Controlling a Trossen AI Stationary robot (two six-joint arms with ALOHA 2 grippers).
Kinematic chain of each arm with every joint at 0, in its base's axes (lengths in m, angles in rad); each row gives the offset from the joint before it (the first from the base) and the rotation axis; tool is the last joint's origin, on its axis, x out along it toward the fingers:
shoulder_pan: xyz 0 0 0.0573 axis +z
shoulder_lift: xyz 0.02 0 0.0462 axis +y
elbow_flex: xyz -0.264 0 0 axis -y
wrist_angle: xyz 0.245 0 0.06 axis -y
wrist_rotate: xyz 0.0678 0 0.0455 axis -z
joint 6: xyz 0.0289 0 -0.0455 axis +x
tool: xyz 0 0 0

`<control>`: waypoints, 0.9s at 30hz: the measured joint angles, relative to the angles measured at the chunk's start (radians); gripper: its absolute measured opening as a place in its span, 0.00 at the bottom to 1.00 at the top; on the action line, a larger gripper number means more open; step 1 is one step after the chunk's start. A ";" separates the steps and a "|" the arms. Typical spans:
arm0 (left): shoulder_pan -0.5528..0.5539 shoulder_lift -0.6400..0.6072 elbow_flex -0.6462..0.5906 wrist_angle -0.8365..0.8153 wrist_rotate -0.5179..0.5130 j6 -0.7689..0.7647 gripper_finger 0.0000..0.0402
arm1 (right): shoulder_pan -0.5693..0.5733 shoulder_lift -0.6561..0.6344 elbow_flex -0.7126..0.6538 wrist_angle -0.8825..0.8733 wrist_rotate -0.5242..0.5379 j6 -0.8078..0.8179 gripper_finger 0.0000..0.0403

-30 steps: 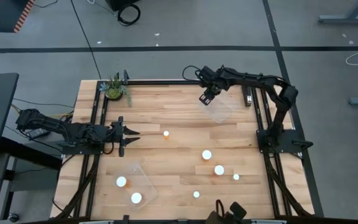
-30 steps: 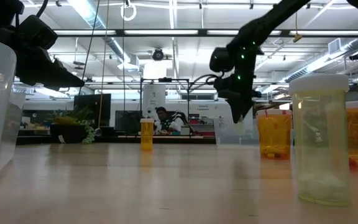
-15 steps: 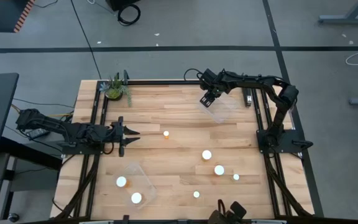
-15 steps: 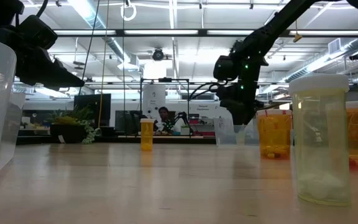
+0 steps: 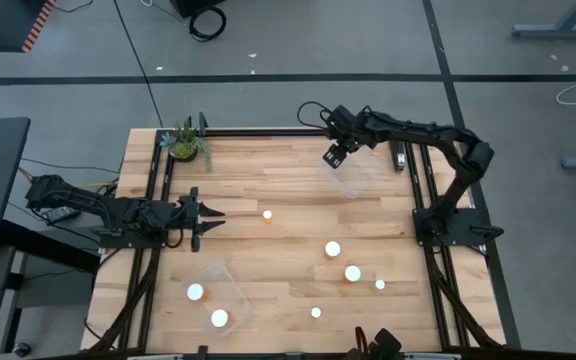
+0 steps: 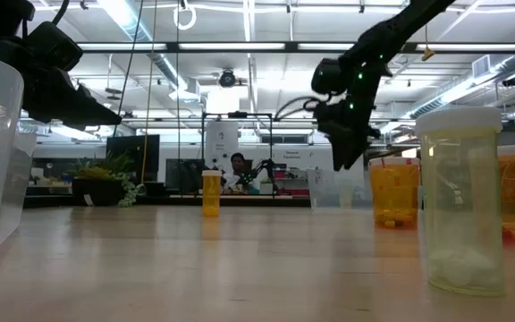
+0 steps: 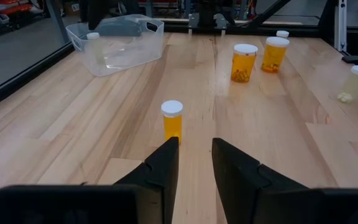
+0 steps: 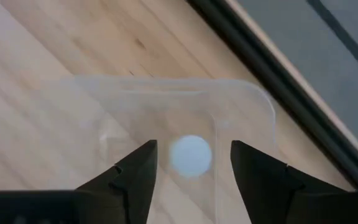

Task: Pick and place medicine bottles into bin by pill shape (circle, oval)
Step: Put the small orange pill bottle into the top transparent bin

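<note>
One clear plastic bin (image 5: pixel 353 172) sits at the table's far right, another clear plastic bin (image 5: pixel 218 293) near left. Five white-capped medicine bottles (image 5: pixel 332 248) stand between them, mostly near right; two more lie in the near bin.

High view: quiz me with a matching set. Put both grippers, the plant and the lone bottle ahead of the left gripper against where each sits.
1. left gripper
2. right gripper
3. plant
4. lone bottle

a. over the far clear bin, open
b. far left corner of the table
c. standing mid-table, capped
d. left side of the table, open, empty

Pairs: 1-d, 2-a, 3-b, 4-c
</note>
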 joint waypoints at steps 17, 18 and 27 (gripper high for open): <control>0.000 0.000 0.000 0.001 -0.001 0.000 0.26 | 0.352 -0.039 0.001 0.190 0.002 -0.012 0.53; 0.000 0.000 0.000 0.002 -0.003 0.000 0.26 | 0.369 -0.034 0.002 0.211 -0.007 -0.010 0.53; 0.002 0.000 0.000 0.007 -0.011 0.000 0.26 | 0.495 0.065 0.010 0.348 -0.031 -0.006 0.53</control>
